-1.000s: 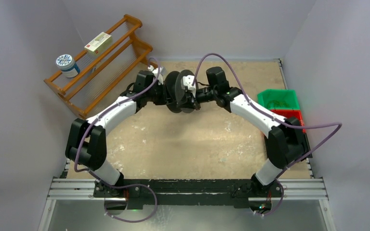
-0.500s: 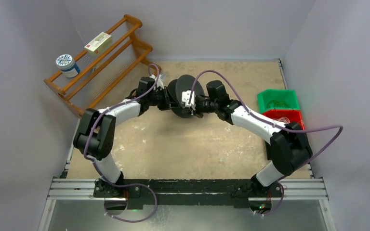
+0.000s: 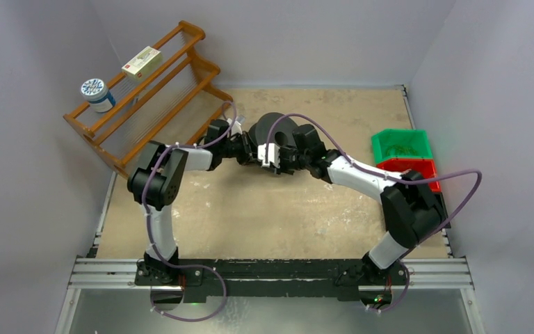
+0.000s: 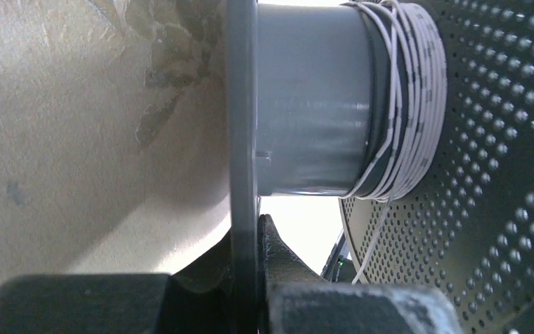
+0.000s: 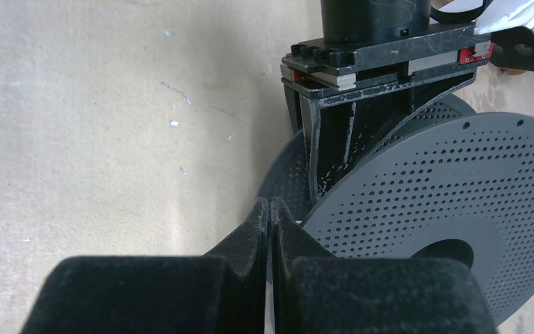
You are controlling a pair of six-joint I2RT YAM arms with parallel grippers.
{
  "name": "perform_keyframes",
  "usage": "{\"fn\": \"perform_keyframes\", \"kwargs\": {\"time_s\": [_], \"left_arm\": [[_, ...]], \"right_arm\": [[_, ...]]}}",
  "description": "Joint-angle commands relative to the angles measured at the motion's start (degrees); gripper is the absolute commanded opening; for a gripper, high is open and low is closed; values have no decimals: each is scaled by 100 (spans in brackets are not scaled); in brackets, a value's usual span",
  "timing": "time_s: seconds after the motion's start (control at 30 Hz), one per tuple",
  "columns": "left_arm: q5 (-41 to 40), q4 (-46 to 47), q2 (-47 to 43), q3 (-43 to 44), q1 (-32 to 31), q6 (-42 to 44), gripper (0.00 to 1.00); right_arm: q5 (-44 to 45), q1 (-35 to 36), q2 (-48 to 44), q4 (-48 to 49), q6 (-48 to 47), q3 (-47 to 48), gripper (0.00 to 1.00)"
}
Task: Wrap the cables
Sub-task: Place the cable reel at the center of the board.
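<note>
Grey spool (image 4: 313,104) carries wound pale cables (image 4: 417,90); left jaws pinch its flange, right jaws pressed together.

Top external: fixed high above and behind the arms' base rail (image 3: 264,273), tilted down over the whole table (image 3: 278,216). It is the farthest and widest view, taking in the wooden rack (image 3: 146,97) at far left and the bins (image 3: 400,132) at right.
Left wrist: mounted on the left arm, looking out past the left gripper (image 4: 249,236). It sits very close and edge-on to the spool (image 4: 309,104), whose hub and wound cables (image 4: 407,97) fill the frame.
Right wrist: mounted on the right arm, looking past the right gripper (image 5: 270,212) down at the table from close in, facing the spool's perforated flange.
Shared: the spool appears in all three views; the right wrist also catches the left gripper from the side.
</note>
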Motion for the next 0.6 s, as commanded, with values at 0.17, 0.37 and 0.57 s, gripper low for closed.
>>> {"fn": "perform_keyframes", "kwargs": {"time_s": [0.17, 0.37, 0.57], "left_arm": [[648, 1042, 564, -49, 42, -286, 21], [522, 707, 468, -114, 52, 11, 43], [288, -282, 108, -123, 65, 865, 52]], "right_arm": [[567, -22, 57, -1064, -781, 124, 0], [321, -24, -116, -1327, -781, 257, 7], [262, -24, -302, -1528, -823, 266, 19]]}}
